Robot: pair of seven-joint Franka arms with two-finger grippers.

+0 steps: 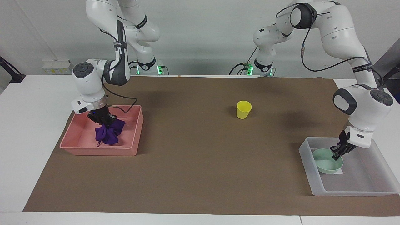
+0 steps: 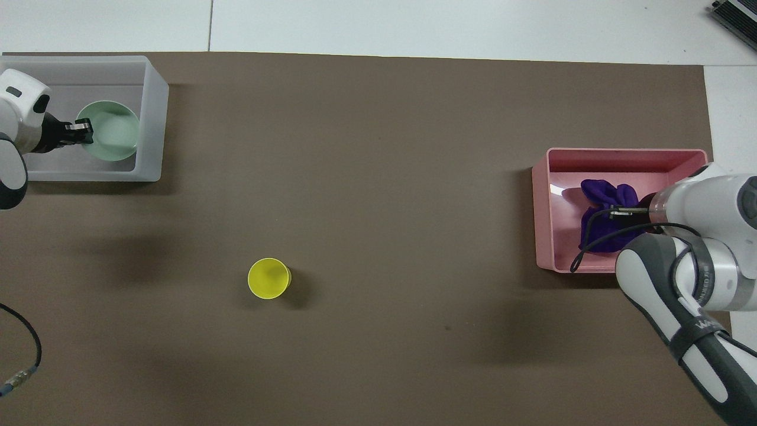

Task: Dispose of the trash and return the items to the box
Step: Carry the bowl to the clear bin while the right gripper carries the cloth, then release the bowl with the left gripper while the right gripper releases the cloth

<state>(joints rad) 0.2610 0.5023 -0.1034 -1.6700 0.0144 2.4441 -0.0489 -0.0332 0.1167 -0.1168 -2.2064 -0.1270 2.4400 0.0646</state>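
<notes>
My left gripper (image 1: 337,155) is shut on the rim of the mint-green bowl (image 1: 325,163) and holds it low inside the translucent box (image 1: 353,190), at the box's end nearer the table's middle. The overhead view shows the same gripper (image 2: 83,131), bowl (image 2: 113,135) and box (image 2: 154,118). The bowl hides most of the white label. My right gripper (image 1: 104,121) is shut on the top of the purple cloth (image 1: 107,135), whose lower folds reach the floor of the pink tray (image 1: 100,152). The yellow cup (image 1: 243,109) stands upright on the mat, apart from both grippers.
A brown mat (image 1: 200,162) covers the table. The pink tray (image 2: 541,219) sits at the right arm's end and the box at the left arm's end. The cup (image 2: 269,278) stands between them, nearer to the robots than both. A cable on the left arm hangs above the mat.
</notes>
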